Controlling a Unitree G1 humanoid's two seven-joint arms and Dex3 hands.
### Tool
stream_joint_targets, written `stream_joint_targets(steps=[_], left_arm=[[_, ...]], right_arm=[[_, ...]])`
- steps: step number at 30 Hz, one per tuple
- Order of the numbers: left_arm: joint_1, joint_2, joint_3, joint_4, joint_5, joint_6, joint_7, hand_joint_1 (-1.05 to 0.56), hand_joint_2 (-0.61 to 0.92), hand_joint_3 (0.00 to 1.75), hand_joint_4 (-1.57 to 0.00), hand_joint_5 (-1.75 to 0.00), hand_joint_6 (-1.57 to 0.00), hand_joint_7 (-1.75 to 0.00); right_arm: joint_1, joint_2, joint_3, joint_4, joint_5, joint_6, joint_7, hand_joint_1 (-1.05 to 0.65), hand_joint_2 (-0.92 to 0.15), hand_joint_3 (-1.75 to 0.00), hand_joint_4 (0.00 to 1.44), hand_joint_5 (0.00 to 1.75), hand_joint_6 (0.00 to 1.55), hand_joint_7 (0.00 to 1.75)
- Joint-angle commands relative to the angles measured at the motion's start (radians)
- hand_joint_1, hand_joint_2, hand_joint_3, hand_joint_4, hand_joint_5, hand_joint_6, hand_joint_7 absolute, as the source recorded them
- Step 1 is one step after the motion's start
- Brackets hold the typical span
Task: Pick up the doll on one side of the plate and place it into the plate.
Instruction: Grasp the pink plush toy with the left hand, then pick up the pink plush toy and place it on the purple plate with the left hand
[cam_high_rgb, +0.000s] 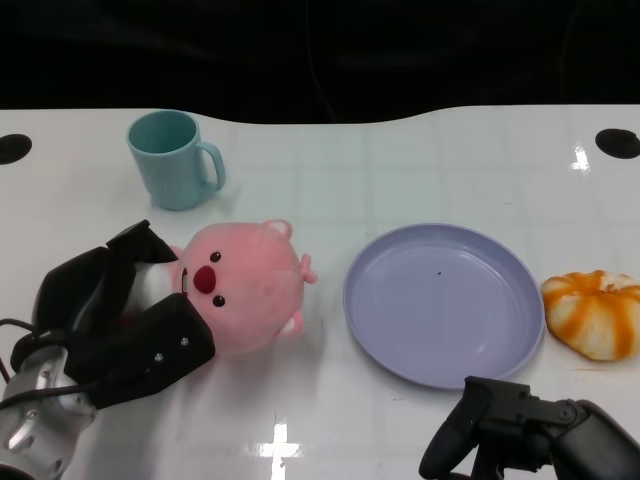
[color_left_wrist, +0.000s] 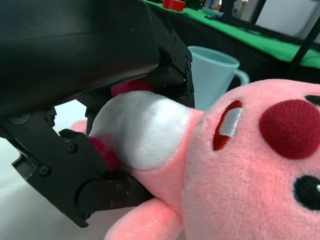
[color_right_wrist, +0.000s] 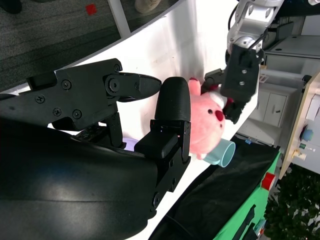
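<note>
A pink plush doll (cam_high_rgb: 247, 290) with a red nose lies on the white table just left of the lavender plate (cam_high_rgb: 400, 345). My left hand (cam_high_rgb: 125, 315) grips the doll's body, fingers on both sides of it. In the left wrist view the doll (color_left_wrist: 250, 165) fills the picture with its white belly between the black fingers (color_left_wrist: 95, 175). My right hand (cam_high_rgb: 525, 435) hovers above the table's near edge in front of the plate, holding nothing, fingers closed. The right wrist view shows the doll (color_right_wrist: 207, 125) and my left hand (color_right_wrist: 240, 82) beyond my right hand's fingers (color_right_wrist: 170, 120).
A teal mug (cam_high_rgb: 172, 158) stands behind the doll at the back left. An orange-and-white pumpkin-shaped toy (cam_high_rgb: 595, 312) lies right of the plate. The table's dark back edge runs across the top.
</note>
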Motion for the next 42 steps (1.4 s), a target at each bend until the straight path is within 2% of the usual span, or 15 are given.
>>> stream_joint_targets(steps=[1,8,14,17,24,34,39,40,41,42], left_arm=[[0.011,0.015,0.020,-0.120,-0.009,0.046,-0.062,-0.13,0.40,1.35,-0.98,-1.75,-0.77,-1.75],[-0.016,-0.028,0.020,-0.287,-0.017,0.144,-0.179,-0.12,0.32,1.48,-0.99,-1.75,-0.80,-1.75],[-0.074,-0.092,-0.012,-0.327,0.010,0.218,-0.224,-0.15,0.42,1.27,-1.00,-1.75,-0.79,-1.75],[-0.108,-0.127,-0.040,-0.314,0.022,0.213,-0.229,-0.16,0.42,1.25,-1.00,-1.75,-0.78,-1.75],[-0.184,-0.228,-0.111,-0.241,0.074,0.297,-0.234,-0.17,0.41,1.24,-0.98,-1.75,-0.76,-1.75],[-0.280,-0.350,-0.176,-0.149,0.096,0.395,-0.273,-0.21,0.38,1.35,-0.97,-1.75,-0.75,-1.75],[-0.322,-0.396,-0.199,-0.118,0.102,0.453,-0.305,-0.17,0.40,1.18,-0.94,-1.75,-0.73,-1.75],[-0.328,-0.404,-0.200,-0.116,0.097,0.467,-0.317,-0.17,0.42,1.08,-0.91,-1.75,-0.74,-1.54],[-0.335,-0.412,-0.199,-0.114,0.092,0.486,-0.332,-0.19,0.48,0.89,-0.86,-1.75,-0.79,-1.17],[-0.340,-0.419,-0.197,-0.112,0.089,0.501,-0.341,-0.21,0.54,0.74,-0.82,-1.75,-0.85,-0.88]], right_arm=[[-0.003,-0.008,0.001,0.002,0.001,-0.001,-0.001,-0.25,-0.92,-0.33,0.68,1.56,0.60,1.27],[-0.003,-0.006,0.011,0.000,-0.007,0.001,-0.005,-0.25,-0.92,-0.32,0.69,1.56,0.60,1.27],[-0.005,-0.006,0.019,-0.002,-0.016,0.004,-0.006,-0.25,-0.92,-0.32,0.69,1.55,0.61,1.27],[-0.006,-0.005,0.022,0.001,-0.017,0.000,-0.006,-0.24,-0.92,-0.32,0.69,1.55,0.61,1.27],[-0.004,-0.003,0.030,0.000,-0.021,-0.001,-0.009,-0.25,-0.92,-0.32,0.70,1.55,0.61,1.27],[0.004,-0.015,0.015,0.000,-0.014,-0.008,-0.002,-0.25,-0.92,-0.31,0.70,1.56,0.61,1.27],[0.009,-0.019,0.012,-0.011,-0.015,0.000,-0.001,-0.25,-0.92,-0.32,0.70,1.55,0.61,1.27],[0.011,-0.019,0.012,-0.013,-0.013,0.002,-0.001,-0.25,-0.92,-0.32,0.70,1.55,0.61,1.27],[0.012,-0.019,0.011,-0.014,-0.013,0.003,-0.001,-0.25,-0.92,-0.32,0.70,1.55,0.61,1.27],[0.012,-0.020,0.010,-0.013,-0.011,0.000,0.001,-0.25,-0.92,-0.32,0.70,1.55,0.61,1.26]])
